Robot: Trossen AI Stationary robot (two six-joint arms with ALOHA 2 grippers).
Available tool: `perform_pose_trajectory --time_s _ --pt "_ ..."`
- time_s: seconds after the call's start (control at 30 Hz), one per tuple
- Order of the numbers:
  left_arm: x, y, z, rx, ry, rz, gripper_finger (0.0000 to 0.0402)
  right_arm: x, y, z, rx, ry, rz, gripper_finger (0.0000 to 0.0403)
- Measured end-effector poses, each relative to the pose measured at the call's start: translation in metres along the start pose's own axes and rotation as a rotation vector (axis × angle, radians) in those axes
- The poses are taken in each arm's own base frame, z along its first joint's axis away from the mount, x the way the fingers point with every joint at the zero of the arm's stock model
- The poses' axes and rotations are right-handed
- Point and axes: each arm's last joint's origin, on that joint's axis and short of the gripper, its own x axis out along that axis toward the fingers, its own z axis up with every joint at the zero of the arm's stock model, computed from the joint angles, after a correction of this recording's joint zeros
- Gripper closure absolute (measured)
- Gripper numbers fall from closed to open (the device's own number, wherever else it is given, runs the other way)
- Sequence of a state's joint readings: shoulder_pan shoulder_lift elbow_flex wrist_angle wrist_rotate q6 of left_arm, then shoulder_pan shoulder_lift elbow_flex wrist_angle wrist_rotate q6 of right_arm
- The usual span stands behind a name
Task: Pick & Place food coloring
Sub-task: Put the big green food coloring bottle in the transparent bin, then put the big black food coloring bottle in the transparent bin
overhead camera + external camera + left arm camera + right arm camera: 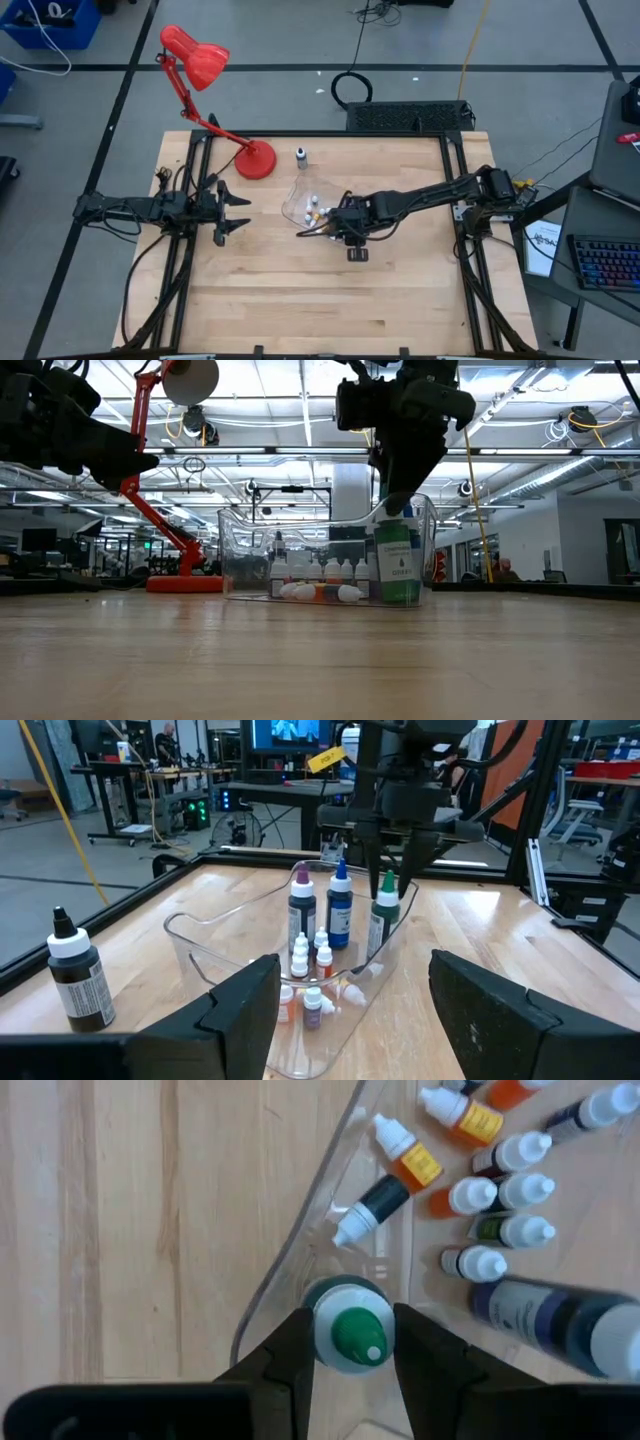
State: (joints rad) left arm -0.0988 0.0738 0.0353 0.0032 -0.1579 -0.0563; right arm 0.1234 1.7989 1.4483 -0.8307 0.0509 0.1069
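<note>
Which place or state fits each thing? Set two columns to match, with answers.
1 green bottle
2 black bottle
3 red lamp
4 left gripper

A alone on bare wood outside the tray
B shade out past the table edge
C in the tray, between jaws of the right gripper
D open, away from the tray

Pairs: 1-C, 2-A, 3-B, 4-D
</note>
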Motion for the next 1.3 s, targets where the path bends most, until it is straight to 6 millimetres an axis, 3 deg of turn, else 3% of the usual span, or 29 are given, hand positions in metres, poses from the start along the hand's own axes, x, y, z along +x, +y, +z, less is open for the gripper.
perform_pose_trajectory --time_s 0.07,0.23,0.4,0.5,0.63,0.83,0.93,1.03,1.3 --pt "0.0 0.0 0.0 0.0 0.0 0.0 0.0149 -0.004 0.0 -0.001 0.015 -0.01 0.003 0.0281" --pt "0.0 0.0 0.0 0.0 0.0 0.0 0.0149 -0.034 -0.003 0.001 0.055 -0.141 -0.034 0.0168" --pt "0.0 0.0 0.0 0.0 0.0 0.0 0.0149 -0.069 -0.017 0.006 0.048 -0.34 -0.204 0.0125" --pt "0.0 0.0 0.0 0.0 0.0 0.0 0.0149 -0.086 -0.049 0.01 0.1 -0.44 -0.225 0.0127" --pt "0.0 0.0 0.0 0.0 0.0 0.0 0.0149 -0.097 -0.106 0.016 0.147 -0.505 -0.217 0.0143" --pt "0.0 0.0 0.0 0.0 0.0 0.0 0.0149 -0.121 -0.182 0.046 0.163 -0.605 -0.288 0.0151" --pt "0.0 0.0 0.0 0.0 0.001 0.0 0.0149 -0.116 -0.205 0.065 0.158 -0.61 -0.228 0.0148" --pt "0.0 0.0 0.0 0.0 0.002 0.001 0.0149 -0.097 -0.221 0.082 0.145 -0.567 -0.158 0.014" --pt "0.0 0.0 0.0 0.0 0.001 0.0 0.0149 -0.001 -0.253 0.09 0.144 -0.328 -0.106 0.0129"
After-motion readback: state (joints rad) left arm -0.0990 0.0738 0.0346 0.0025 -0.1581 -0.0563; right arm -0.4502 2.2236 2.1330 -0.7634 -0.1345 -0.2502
